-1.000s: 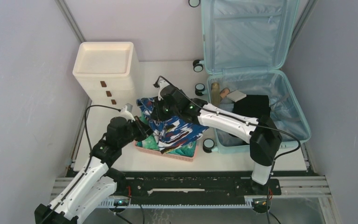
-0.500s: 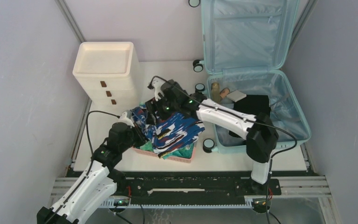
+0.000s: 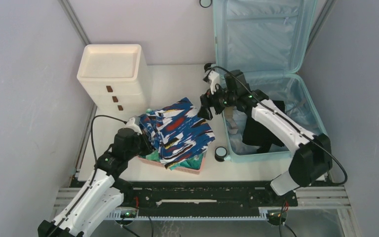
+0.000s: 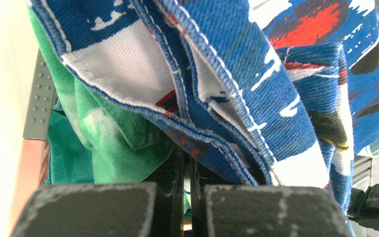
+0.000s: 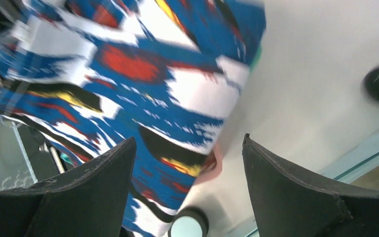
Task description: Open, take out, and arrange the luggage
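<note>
The right fingers have let go of the blue patterned garment and pulled back toward the rim of the luggage, where they are spread wide and empty. The left fingers stay pressed together, pinching the garment's hem over the pink basket. The luggage lies open at the right side of the table, lid upright.
</note>
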Robot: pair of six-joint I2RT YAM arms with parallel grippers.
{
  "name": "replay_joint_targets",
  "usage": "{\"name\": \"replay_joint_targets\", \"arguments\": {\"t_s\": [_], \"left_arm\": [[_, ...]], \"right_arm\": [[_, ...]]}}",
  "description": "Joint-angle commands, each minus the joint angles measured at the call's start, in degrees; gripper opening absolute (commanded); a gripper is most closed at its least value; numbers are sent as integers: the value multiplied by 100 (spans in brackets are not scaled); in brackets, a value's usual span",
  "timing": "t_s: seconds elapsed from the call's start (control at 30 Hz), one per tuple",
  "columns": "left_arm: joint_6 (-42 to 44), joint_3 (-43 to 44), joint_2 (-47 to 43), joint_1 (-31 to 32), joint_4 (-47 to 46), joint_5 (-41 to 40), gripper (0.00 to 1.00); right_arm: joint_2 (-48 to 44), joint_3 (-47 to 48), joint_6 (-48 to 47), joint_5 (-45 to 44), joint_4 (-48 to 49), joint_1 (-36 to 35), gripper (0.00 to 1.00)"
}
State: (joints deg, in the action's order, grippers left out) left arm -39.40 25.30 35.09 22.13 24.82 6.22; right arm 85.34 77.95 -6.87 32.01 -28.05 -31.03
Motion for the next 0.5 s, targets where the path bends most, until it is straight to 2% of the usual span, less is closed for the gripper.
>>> {"name": "replay_joint_targets", "arguments": {"t_s": [0.0, 0.13, 0.23, 0.37, 0.47], "left_arm": [[363, 436, 108, -68, 262, -21, 0], [464, 605, 149, -77, 400, -66, 0], [514, 701, 142, -76, 472, -110, 0], [591, 883, 191, -84, 550, -145, 0], [679, 1125, 269, -94, 659, -156, 0]], "right_arm": [[250, -537, 106, 42, -164, 112, 85], [424, -748, 493, 508, -78, 144, 82], [512, -831, 712, 958, -19, 199, 75], [427, -921, 1157, 1804, 101, 385, 47], [325, -918, 1445, 2378, 9, 536, 20]]}}
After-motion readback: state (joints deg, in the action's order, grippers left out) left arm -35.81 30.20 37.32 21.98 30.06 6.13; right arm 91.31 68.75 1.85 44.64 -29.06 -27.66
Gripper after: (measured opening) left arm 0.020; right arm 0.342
